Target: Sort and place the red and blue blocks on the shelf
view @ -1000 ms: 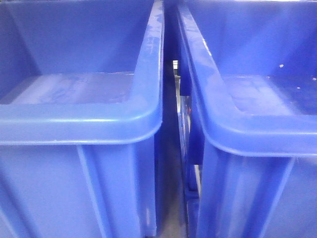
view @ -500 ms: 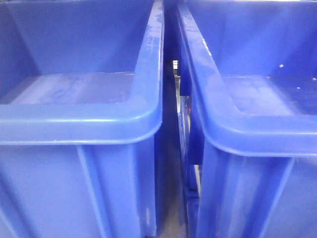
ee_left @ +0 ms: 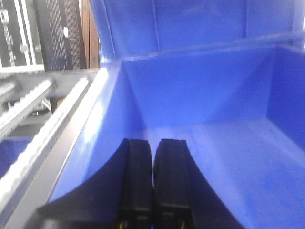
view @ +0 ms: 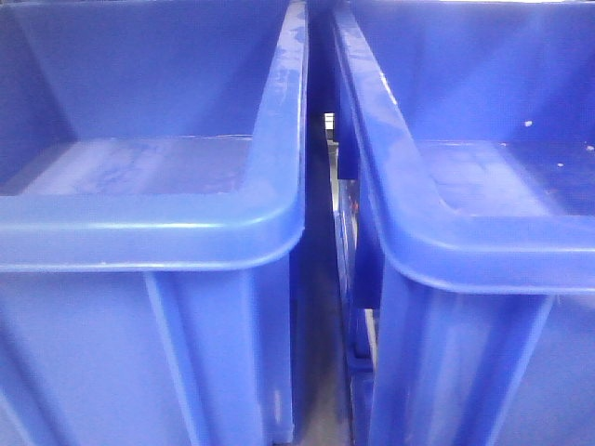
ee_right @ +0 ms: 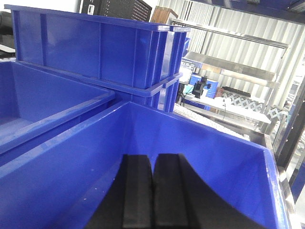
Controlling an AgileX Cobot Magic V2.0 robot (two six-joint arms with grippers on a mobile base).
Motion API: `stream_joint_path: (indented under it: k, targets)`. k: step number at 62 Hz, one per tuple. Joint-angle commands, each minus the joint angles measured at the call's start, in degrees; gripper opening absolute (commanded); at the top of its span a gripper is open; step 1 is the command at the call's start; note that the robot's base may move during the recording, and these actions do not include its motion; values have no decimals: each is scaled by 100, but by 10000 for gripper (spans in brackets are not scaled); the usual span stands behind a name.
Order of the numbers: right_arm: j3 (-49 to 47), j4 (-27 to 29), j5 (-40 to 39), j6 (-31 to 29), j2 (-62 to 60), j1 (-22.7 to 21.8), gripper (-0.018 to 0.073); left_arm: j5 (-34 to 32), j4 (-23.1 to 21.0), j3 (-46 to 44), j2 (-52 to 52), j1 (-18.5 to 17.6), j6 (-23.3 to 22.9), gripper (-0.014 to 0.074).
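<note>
Left gripper [ee_left: 152, 183]: fingers together, empty, poised inside left blue bin [ee_left: 200, 100], apparently awaiting a pick. Right gripper [ee_right: 152, 191]: likewise pressed together over neighbouring bin [ee_right: 200, 143]. Red and blue blocks: not visible.

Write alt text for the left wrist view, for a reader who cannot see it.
The left tool, its two black fingers pressed together with nothing between them, hangs over the bare floor of a big blue plastic bin. To the left of the bin runs a grey shelf roller rail. No red or blue block shows in this view.
</note>
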Motion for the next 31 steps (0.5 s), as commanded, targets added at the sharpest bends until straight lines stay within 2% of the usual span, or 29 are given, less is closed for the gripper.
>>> stream_joint_path:
  k: [1, 31]
  targets:
    - [-183, -49, -480, -42, -94, -22, 51, -569, -25, 206, -111, -18, -35, 84]
    - [-183, -49, -480, -42, -94, -22, 51, -480, -25, 206, -111, -18, -35, 84]
